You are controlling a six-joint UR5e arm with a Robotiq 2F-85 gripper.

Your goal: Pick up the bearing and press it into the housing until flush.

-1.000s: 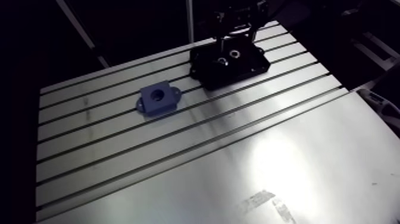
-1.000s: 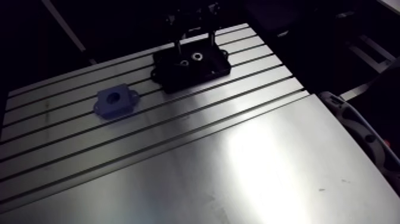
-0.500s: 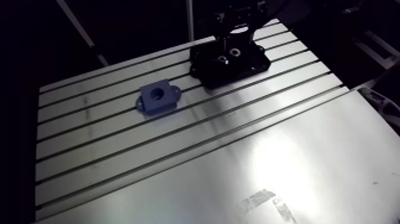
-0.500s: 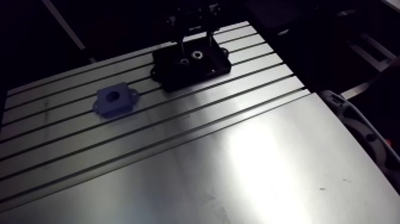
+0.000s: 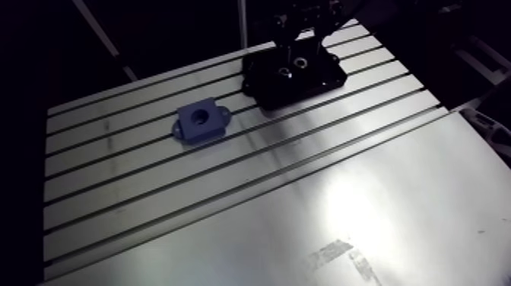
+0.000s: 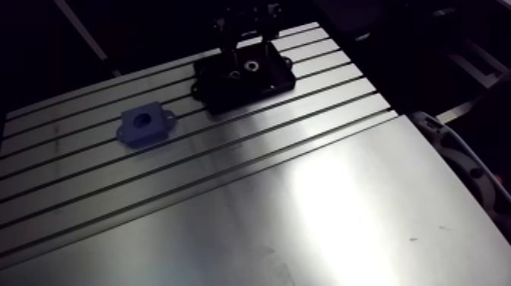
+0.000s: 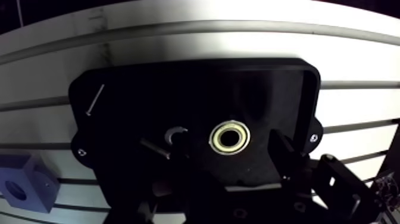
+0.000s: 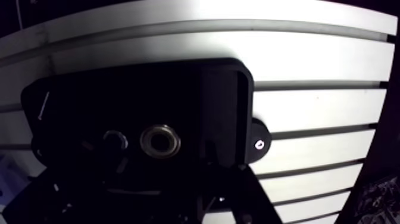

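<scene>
My hand [image 7: 229, 157] hangs over the black tray [image 7: 119, 95], fingers well apart and gripping nothing. The bearing [image 7: 230, 137] lies flat on the tray floor between them. The blue housing [image 5: 200, 122] sits on the slotted worktop [image 5: 304, 190], well apart from the tray.

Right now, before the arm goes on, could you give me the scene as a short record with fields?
bearing: lying flat in the black tray, not yet gripped
gripper: open, over the tray, fingers apart on either side of the bearing
housing: blue, on the table, apart from the tray, bore looks empty
other parts in tray: small ring beside the bearing; thin pin near a corner
table: slotted aluminium
</scene>
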